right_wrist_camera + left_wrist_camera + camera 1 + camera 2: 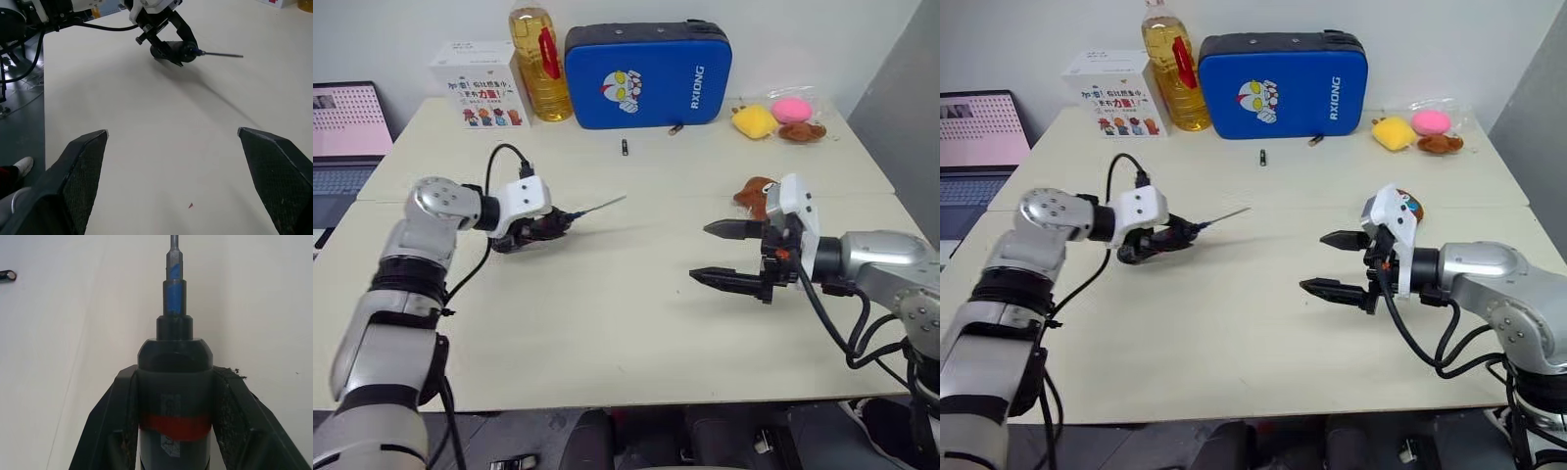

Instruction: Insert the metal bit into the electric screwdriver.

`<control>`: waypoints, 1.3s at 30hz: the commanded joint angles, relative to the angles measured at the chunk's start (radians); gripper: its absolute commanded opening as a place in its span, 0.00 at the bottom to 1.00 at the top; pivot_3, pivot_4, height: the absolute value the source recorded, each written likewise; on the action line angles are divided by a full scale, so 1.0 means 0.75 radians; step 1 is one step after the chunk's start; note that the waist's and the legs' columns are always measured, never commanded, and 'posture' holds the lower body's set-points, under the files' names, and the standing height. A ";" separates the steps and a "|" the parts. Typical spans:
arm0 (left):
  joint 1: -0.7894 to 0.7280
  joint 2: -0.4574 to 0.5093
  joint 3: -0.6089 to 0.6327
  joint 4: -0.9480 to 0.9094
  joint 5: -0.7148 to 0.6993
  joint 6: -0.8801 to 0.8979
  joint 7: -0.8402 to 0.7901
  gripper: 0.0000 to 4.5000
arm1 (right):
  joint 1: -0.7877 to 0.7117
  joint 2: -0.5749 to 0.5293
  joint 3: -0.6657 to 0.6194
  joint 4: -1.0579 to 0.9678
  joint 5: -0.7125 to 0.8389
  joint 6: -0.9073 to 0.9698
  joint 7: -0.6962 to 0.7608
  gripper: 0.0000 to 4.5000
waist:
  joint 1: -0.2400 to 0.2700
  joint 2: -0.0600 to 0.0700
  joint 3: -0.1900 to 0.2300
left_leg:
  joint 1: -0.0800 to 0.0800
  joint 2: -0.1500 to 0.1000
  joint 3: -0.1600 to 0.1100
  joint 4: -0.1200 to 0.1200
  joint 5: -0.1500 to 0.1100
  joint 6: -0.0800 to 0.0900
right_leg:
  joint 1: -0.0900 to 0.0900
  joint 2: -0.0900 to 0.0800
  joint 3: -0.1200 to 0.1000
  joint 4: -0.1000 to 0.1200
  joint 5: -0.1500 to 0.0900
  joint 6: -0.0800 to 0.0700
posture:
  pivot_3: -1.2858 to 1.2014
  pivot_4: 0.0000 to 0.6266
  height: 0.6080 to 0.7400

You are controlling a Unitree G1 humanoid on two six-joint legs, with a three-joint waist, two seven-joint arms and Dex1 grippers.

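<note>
Two small pieces (626, 148) lie before blue case (648, 74).

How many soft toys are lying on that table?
4: a yellow toy, a pink toy and a brown toy together at the table's far right corner, another brown one partly hidden behind the right gripper.

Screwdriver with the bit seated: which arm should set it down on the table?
Left. The left gripper already clamps the electric screwdriver, metal bit in its tip; the right gripper is open, empty.
</note>
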 commanded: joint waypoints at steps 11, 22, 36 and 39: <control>-0.065 -0.109 0.004 0.270 0.085 -0.198 0.069 0.45 | 0.041 -0.006 0.064 0.034 -0.146 -0.158 0.000 1.00 | 0.001 0.000 0.000 | 0.001 0.000 0.001 0.000 0.000 0.000 | 0.000 0.000 0.000 0.001 0.000 0.000 | 0.52 0.24 1.00; -0.082 -0.086 0.036 0.248 0.054 -0.208 0.016 0.95 | 0.011 -0.001 0.097 0.076 -0.176 -0.195 0.038 1.00 | 0.001 0.000 0.000 | 0.001 0.000 0.000 0.000 0.000 0.000 | 0.000 0.000 -0.001 0.002 0.000 0.000 | 0.52 0.24 1.00; 0.159 0.271 0.354 -0.361 -0.285 0.454 -0.148 0.98 | -0.010 -0.121 0.079 0.298 -0.295 -0.360 0.206 1.00 | -0.025 0.000 0.000 | 0.002 0.001 0.000 0.001 0.000 0.000 | 0.000 0.000 0.001 0.005 0.000 0.000 | 0.52 0.24 1.00; 0.272 0.304 0.417 -0.485 -0.346 0.592 -0.129 0.98 | 0.021 -0.129 0.064 0.319 -0.304 -0.376 0.218 1.00 | -0.027 0.000 0.000 | 0.002 0.002 0.000 0.001 0.000 0.000 | -0.001 0.000 0.002 0.005 0.000 0.000 | 0.52 0.24 1.00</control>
